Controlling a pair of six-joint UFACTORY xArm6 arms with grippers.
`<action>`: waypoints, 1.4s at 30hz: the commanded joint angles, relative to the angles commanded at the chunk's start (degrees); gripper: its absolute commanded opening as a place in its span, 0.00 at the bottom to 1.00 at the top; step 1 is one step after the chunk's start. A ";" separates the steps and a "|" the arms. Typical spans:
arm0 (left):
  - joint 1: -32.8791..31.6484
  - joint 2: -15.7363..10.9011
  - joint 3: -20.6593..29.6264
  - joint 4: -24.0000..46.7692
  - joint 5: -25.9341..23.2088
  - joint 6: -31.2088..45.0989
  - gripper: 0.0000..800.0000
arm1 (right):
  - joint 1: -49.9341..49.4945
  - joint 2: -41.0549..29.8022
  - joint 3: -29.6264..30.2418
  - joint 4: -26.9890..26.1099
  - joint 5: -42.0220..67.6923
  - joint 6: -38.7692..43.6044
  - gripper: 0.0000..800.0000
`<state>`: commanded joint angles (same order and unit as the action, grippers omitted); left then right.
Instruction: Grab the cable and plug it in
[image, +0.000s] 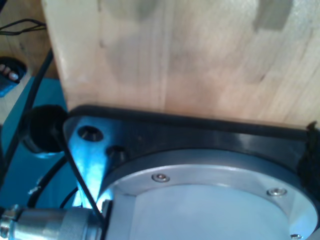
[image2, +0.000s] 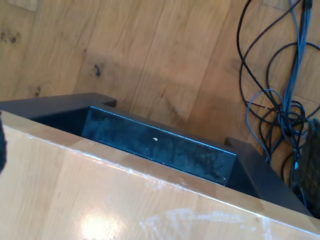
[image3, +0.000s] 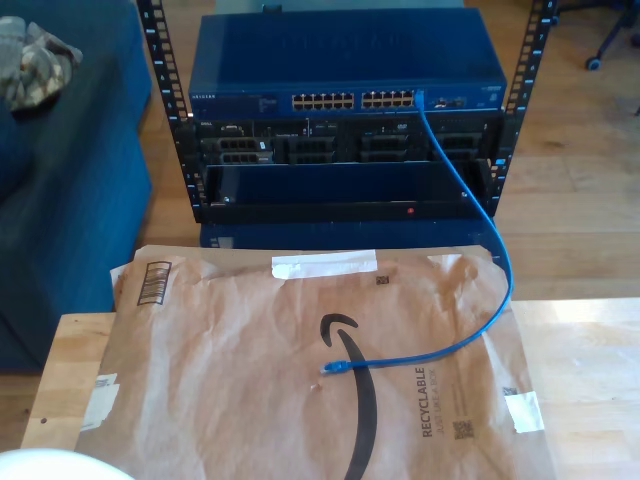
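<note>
Cable (image3: 470, 250): thin bright blue one. One end sits in a port at the right end of the switch's port row, upper middle of the exterior view. From there it drops down the front of the rack, curves out toward the exterior view's right, then swings back across the brown paper.

Free plug (image3: 335, 368): lying loose on the paper, roughly center-bottom of the exterior view, just beside the black smile logo.

Switch (image3: 345, 65): blue box on top of the rack (image3: 350, 160), with more dark units stacked under it.

Paper (image3: 250, 370): big brown mailer spread flat over the wooden worktop (image3: 585, 380), covering most of it.

First wrist view: we see pale wood, a black base plate (image: 200, 135) and a round silver flange (image: 210, 200).

Second wrist view: we see a worktop edge (image2: 100, 190), wood floor and a tangle of dark and blue leads (image2: 280, 110) on that floor.

Pincers: both of ours are open.
</note>
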<state>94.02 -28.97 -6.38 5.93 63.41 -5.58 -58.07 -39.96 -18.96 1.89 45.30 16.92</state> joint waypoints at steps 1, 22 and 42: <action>0.00 0.00 0.00 0.00 0.00 0.00 1.00 | 0.00 -0.09 -1.05 -0.09 1.76 0.00 1.00; 0.00 0.00 0.00 0.00 0.00 0.00 1.00 | -19.25 -3.08 10.64 -6.33 17.32 -12.84 1.00; 0.00 0.00 0.00 0.00 0.00 0.00 1.00 | -26.81 -0.53 19.78 -5.36 2.90 -15.03 1.00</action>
<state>94.02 -28.97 -6.38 5.93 63.41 -5.58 -84.88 -40.48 0.82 -3.47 48.20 1.89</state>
